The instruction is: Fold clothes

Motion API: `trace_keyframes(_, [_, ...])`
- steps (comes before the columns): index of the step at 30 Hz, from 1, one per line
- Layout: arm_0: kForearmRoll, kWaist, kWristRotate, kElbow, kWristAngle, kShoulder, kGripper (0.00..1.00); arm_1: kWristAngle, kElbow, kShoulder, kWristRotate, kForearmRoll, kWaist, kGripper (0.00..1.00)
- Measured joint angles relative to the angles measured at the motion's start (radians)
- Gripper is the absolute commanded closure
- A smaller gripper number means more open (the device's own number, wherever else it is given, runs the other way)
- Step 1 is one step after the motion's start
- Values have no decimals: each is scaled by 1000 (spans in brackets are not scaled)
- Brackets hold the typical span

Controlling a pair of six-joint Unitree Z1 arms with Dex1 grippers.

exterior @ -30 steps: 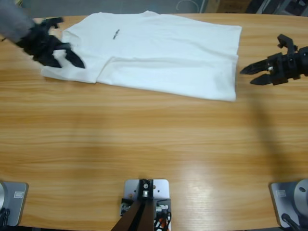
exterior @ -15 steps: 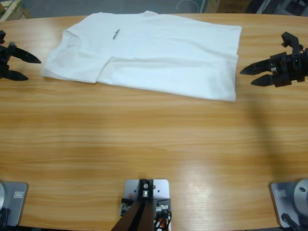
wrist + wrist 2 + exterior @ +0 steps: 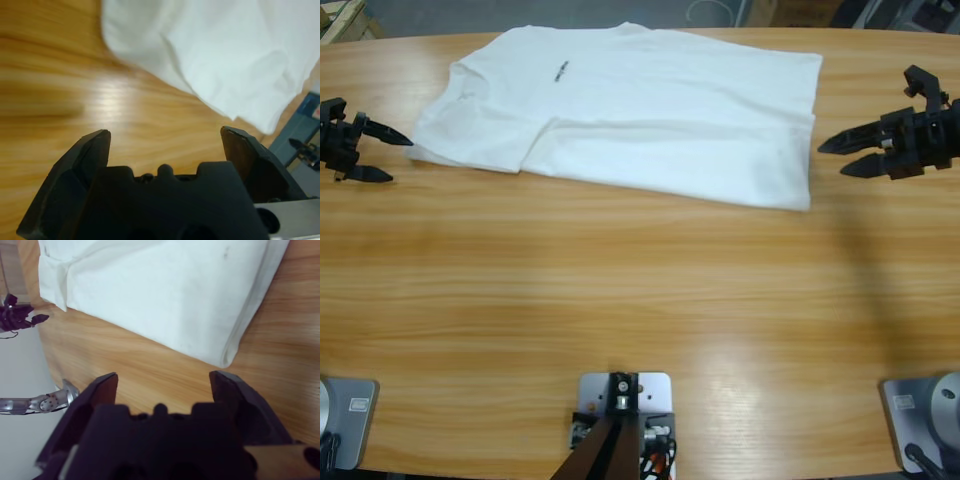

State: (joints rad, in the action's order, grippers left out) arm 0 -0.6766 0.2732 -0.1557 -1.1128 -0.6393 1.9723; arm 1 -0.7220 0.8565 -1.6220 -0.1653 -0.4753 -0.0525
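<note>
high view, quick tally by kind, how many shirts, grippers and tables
White T-shirt: 1, lying flat on the table.
Black grippers: 2, the left gripper off the shirt's sleeve end and the right gripper off its hem end, both open and holding nothing.
Wooden table: 1.
Total: 4.

The T-shirt (image 3: 640, 110) is plain white, with a small dark printed mark (image 3: 560, 71) by the collar, too small to read. The table (image 3: 620, 290) is warm honey-brown wood with long streaky grain and a pale sheen. Both grippers, left (image 3: 382, 156) and right (image 3: 838, 156), have black fingers.
</note>
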Motion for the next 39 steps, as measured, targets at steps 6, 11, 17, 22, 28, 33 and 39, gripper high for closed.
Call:
trace_keyframes(6, [217, 14, -102, 119, 0, -3, 174, -18, 0, -8, 0, 0, 0, 257])
trace_keyframes(11, [362, -39, -195, 160, 0, -10, 174, -29, 0, -10, 0, 0, 0, 257])
trace_keyframes(17, [464, -79, -264, 171, 0, -2, 382, -32, 0, -16, 0, 0, 0, 257])
trace_keyframes(22, [480, -80, -277, 173, 0, 2, 630, -32, 0, -24, 0, 0, 0, 257])
trace_keyframes(28, [483, -76, -279, 185, 6, 12, 740, -36, 0, -33, 0, 0, 0, 257])
trace_keyframes(33, [483, -69, -282, 200, 24, 11, 1000, -37, 0, -36, 0, 0, 0, 257])
trace_keyframes(39, [483, -54, -282, 210, 41, 11, 1000, -39, 0, -41, 0, 0, 0, 257])
